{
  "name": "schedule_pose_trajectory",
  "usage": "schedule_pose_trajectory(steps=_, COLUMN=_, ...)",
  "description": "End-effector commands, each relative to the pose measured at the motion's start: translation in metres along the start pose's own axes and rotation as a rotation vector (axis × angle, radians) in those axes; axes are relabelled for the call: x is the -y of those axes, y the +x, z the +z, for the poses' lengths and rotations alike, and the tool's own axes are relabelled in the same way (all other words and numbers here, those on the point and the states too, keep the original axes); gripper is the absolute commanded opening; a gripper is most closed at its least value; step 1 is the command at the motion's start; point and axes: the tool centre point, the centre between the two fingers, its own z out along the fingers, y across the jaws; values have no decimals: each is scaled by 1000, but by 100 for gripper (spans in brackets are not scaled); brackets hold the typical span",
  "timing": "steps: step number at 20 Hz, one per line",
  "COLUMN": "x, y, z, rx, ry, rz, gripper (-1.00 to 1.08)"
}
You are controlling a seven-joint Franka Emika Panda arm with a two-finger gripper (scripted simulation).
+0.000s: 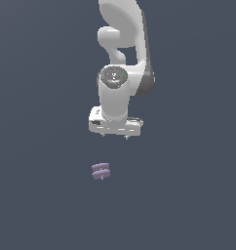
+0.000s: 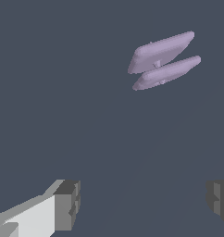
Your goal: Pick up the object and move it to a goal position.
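The white arm [image 1: 124, 58] comes in from the top of the exterior view and folds downward, its upper link curving over a rounded joint before the wrist section drops straight down. At the end of that section sits the flat, wide body of the hand, set roughly level and turned slightly so that its end toward the exterior view's right hangs a little lower. The claw [image 1: 115, 136] points straight down at the dark grey-blue desk [image 1: 37, 195], with only the short tips of its fingers showing under the hand body.

The claw is spread wide and holds nothing — in the wrist view one grey finger pad [image 2: 67, 205] stands near one side of the picture and the other at the far edge, with bare surface between them.

The object [image 1: 101, 171], a small pale lilac piece of two short bars joined in the middle, lies on the desk below the claw in the exterior view, a little toward that view's left of the claw's centre. It is clear of the fingers — not touching either one. In the wrist view the two bars [image 2: 163, 60] lie side by side, slanted, well apart from both finger pads and not between them.
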Motion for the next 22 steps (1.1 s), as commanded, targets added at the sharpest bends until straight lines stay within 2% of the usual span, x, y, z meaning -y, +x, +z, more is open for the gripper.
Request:
schedule_pose_trajectory(steps=1, x=-2, y=6, z=1, rx=0, ry=2, rz=54, gripper=100)
schedule_pose_trajectory(steps=22, x=-29, y=72, z=22, rx=-9, ry=23, rz=684, gripper=100)
